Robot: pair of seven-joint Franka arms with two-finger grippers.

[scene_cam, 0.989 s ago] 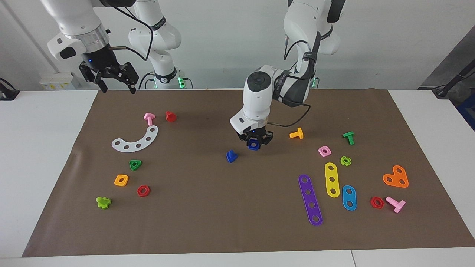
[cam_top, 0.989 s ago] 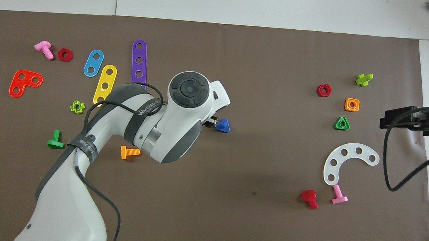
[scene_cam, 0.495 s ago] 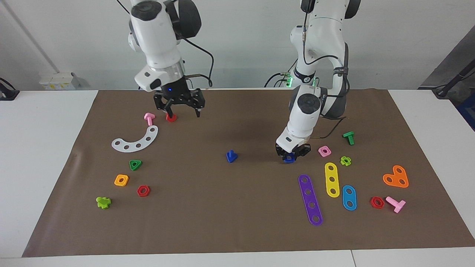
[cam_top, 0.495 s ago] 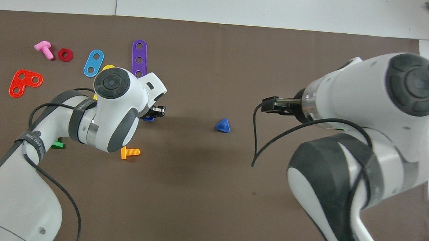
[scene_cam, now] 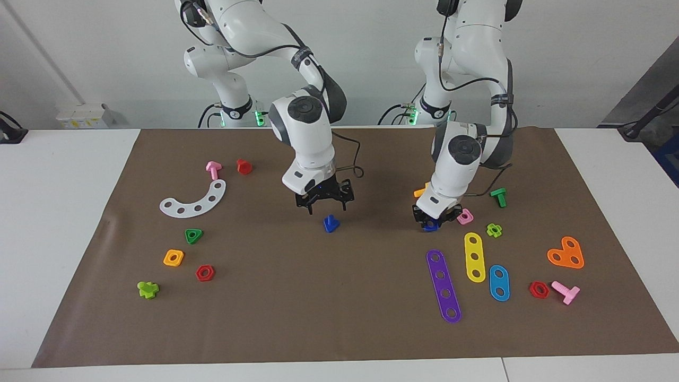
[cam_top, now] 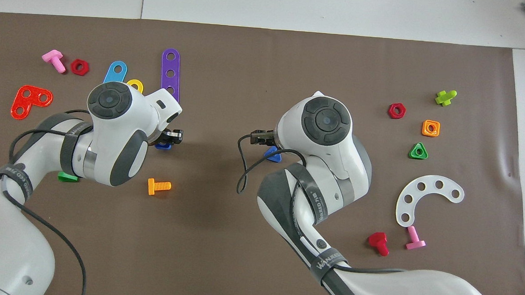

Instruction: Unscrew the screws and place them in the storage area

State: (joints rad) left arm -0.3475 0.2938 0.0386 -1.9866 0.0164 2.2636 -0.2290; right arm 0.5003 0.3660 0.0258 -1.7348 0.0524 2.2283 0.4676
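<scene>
Screws we count as several, among them a blue bolt (scene_cam: 331,224) standing on its triangular head near the middle of the brown mat (scene_cam: 339,329). On this one mat we see two arms. Our right gripper (scene_cam: 324,208) hangs just over the bolt with fingers spread wide and grasps nothing. Our left gripper (scene_cam: 433,223) is low at the mat, toward the left arm's end, pinched on a small blue nut (scene_cam: 431,226), beside one pink nut (scene_cam: 465,216).
</scene>
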